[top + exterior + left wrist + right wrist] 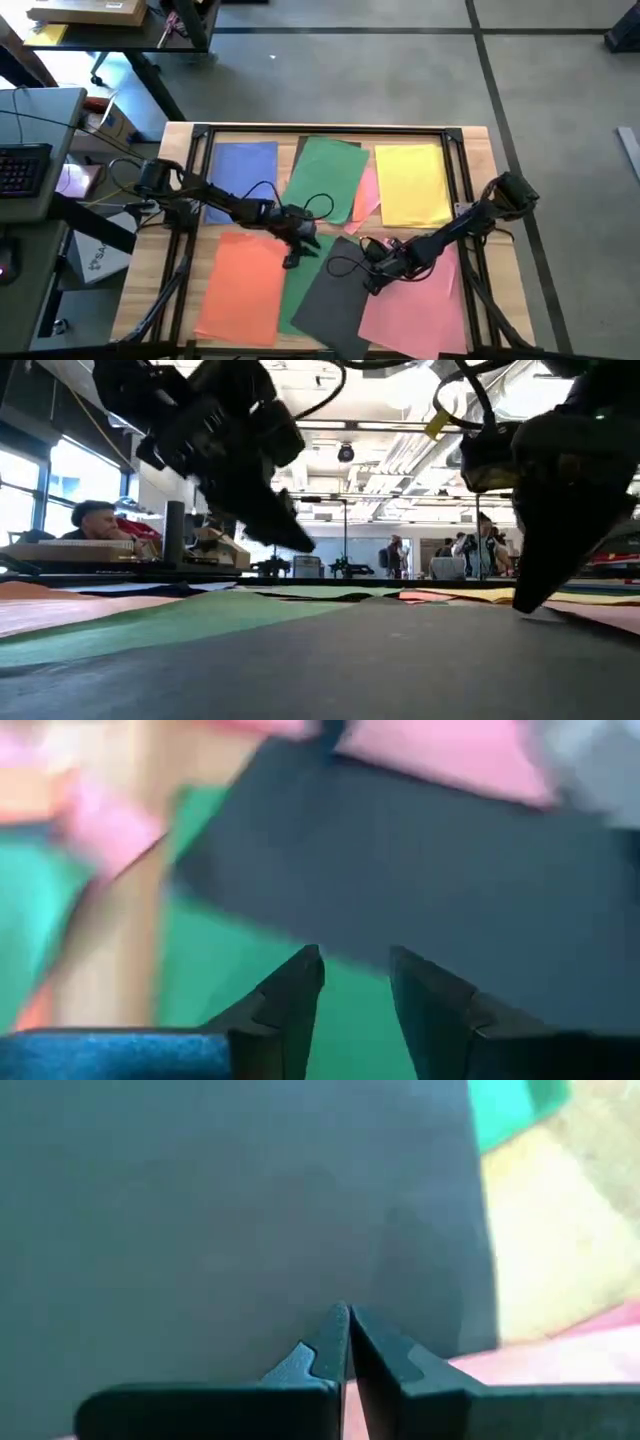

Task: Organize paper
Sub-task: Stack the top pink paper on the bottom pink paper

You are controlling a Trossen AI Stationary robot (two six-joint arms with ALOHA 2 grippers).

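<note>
With its fingers pressed together, the right pincer (pixel 347 1342) seems to be dragging the dark grey sheet (pixel 335 295) by its edge, while the left pincer (pixel 355 990), parted, hovers just beside that sheet, likely needing to pin it next.

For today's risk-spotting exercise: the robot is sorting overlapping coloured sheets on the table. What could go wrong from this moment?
1. The right gripper, its fingers closed at the edge of the dark grey paper sheet, may drag the pink paper sheet on top along with it.
2. The left gripper, fingers slightly open over the long green paper sheet beside the grey edge, might pinch two colours together.
</note>
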